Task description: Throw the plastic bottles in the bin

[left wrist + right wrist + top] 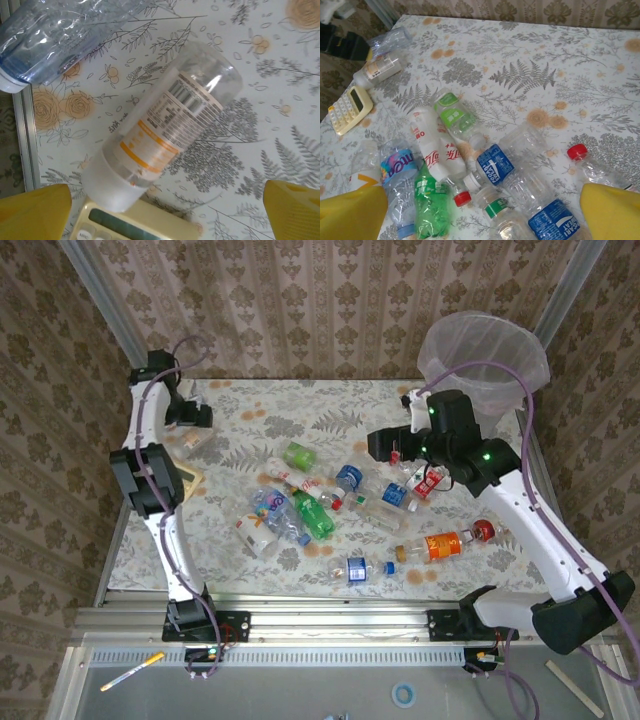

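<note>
A: Nearest, the left claw (165, 212), yellow, spread wide and empty. Inside its span lies a clear bottle (170, 125): white cap, orange-striped label, cap end at the calculator (135, 225).
B: The right claw (481, 212) gapes wide too, holding nothing. Under it, bottles (445, 165) scattered on the flowery tabletop (530, 50): green, clear, blue-labelled, red caps.
A: Overhead adds the bin (480, 350), round and bag-lined, just beyond the right claw, and an orange bottle (440, 545) nearer that arm's base.
</note>
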You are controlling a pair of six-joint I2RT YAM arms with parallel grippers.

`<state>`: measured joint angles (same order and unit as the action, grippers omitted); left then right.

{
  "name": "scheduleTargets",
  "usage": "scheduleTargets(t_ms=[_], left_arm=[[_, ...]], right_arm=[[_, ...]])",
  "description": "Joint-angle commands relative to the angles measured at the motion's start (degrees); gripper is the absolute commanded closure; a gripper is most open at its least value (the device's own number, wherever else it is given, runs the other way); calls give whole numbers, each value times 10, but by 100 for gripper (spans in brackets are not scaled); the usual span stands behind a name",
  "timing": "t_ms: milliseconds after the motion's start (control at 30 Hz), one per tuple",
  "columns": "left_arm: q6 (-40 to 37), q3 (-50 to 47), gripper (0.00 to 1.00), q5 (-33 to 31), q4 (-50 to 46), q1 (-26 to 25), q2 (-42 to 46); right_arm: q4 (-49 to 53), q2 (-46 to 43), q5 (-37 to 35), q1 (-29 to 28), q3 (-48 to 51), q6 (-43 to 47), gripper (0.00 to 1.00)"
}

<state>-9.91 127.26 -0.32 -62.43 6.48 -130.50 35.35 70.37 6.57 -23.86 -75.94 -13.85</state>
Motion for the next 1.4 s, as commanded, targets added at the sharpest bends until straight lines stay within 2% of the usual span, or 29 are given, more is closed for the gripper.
scheduleTargets(t_ms=[0, 267, 533, 767, 900, 1100, 1367], left_arm=[[-24, 47, 3, -37, -52, 5, -45], [-24, 120, 8, -32, -58, 5, -121], [-14, 134, 17, -28, -55, 7, -164], [-10, 124, 26, 3, -56, 5, -163], [-7, 107, 39, 23, -50, 0, -152], [-9, 78, 42, 35, -46, -13, -145], [2, 35, 51, 52, -28, -22, -115]], right_arm=[[-2, -18, 13, -7, 16, -15, 0], [-11, -21, 15, -18, 39, -34, 0], [-6, -14, 6, -32, 35, -37, 0], [-10, -9, 1, -34, 36, -36, 0], [-16, -7, -1, -35, 43, -38, 0], [-17, -7, -2, -35, 52, -39, 0], [-24, -17, -10, -33, 68, -40, 0]])
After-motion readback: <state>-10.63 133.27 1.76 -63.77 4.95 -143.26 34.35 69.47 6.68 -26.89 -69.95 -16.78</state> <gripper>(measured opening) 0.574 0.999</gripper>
